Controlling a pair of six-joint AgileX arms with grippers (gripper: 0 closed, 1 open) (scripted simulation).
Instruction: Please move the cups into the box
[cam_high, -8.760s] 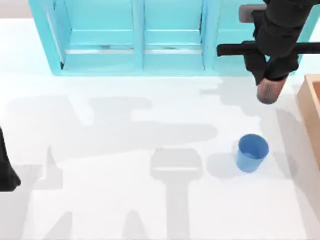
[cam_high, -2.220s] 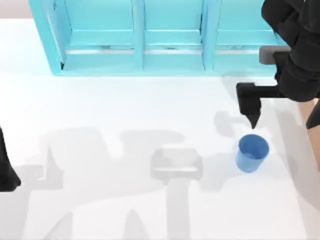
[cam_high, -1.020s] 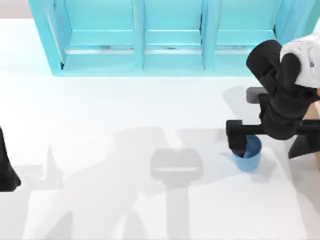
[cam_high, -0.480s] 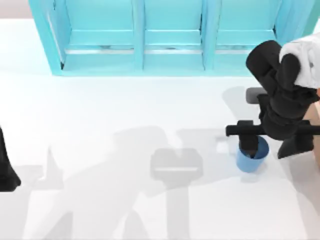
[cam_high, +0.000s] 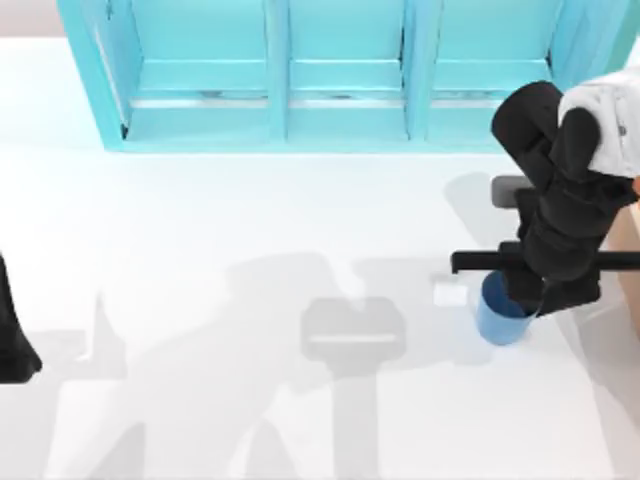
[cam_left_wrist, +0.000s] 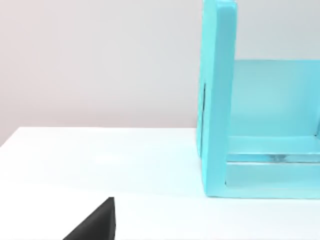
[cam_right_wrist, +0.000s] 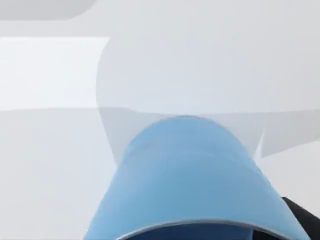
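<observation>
1. One blue cup (cam_high: 497, 318) stands upright on the desk (cam_high: 250, 230) near its right edge, open mouth up, with the tan box (cam_high: 628, 250) just beyond it at that edge.
2. The right gripper (cam_high: 530, 300) sits directly over the cup, its body covering the cup's right part; whether the fingers are spread or pinching the cup, I cannot tell.
3. From the right wrist, the cup (cam_right_wrist: 192, 180) lies immediately below, its long axis running straight away from the hand.
4. The left arm (cam_high: 12, 330) is parked at the desk's left edge, far from the cup, so the right arm is much nearer.
5. The coming move likely turns on lifting the cup and carrying it right toward the box.
</observation>
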